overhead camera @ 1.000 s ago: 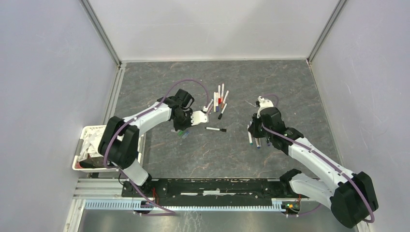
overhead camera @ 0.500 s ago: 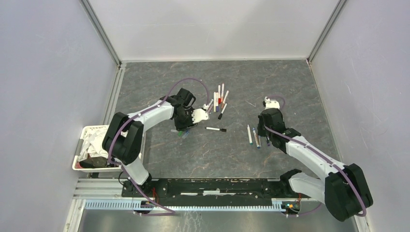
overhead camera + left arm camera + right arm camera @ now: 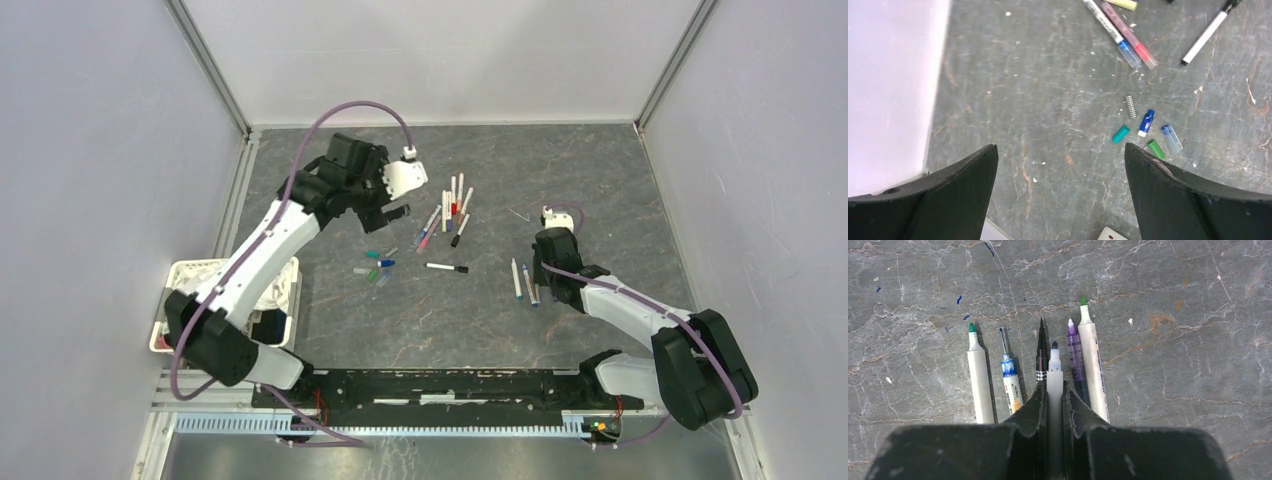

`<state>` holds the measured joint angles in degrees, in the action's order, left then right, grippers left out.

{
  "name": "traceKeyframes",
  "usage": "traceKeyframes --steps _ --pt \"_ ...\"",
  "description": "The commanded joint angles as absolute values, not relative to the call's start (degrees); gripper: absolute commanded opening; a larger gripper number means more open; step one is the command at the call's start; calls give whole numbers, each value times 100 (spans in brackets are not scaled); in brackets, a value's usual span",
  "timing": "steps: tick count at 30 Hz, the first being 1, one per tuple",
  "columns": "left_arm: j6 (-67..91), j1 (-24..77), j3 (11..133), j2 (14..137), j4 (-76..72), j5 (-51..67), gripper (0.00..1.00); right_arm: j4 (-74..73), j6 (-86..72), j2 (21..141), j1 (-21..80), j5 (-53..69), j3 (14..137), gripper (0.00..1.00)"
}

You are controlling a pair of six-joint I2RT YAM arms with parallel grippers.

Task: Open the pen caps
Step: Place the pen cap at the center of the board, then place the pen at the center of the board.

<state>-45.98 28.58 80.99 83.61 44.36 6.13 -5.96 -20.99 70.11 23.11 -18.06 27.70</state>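
Grey stone-pattern table (image 3: 600, 170): my left gripper (image 3: 1060, 157) hangs with fingers wide apart above 5 loose pen caps (image 3: 1146, 131). My right gripper (image 3: 1054, 385) is clamped on 1 uncapped pen (image 3: 1054, 365), flanked by 5 other pens (image 3: 980, 385), all uncapped.

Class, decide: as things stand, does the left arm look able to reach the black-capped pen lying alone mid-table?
Probably yes: the left gripper is open and empty above the table, and the black-capped pen lies apart from the others with nothing covering it.

Rt wrist: held pen (image 3: 1054, 377) barrel hidden btwn right gripper (image 3: 1054, 392) fingers; other pens (image 3: 980, 380) rear ends behind the gripper.
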Motion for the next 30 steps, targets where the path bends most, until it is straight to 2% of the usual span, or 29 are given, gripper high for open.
traceKeyframes --steps 1,5,15,23,30 --pt "-3665 2621 8053 7615 3580 57 100 -333 -1993 7010 2292 -1958 2760 2" --pt "-3475 2549 7811 7166 3102 -233 100 -376 -1984 7045 2290 -1967 2768 9" --pt "-3024 2553 8849 7869 4714 472 100 -405 -2008 6963 2289 -1811 2794 17" --pt "-3012 2549 8807 7754 4630 537 100 -512 -1991 6987 2292 -1787 2883 27" --pt "-2928 2549 8857 7708 4666 515 100 -633 -2081 6796 2292 -1720 3031 20"
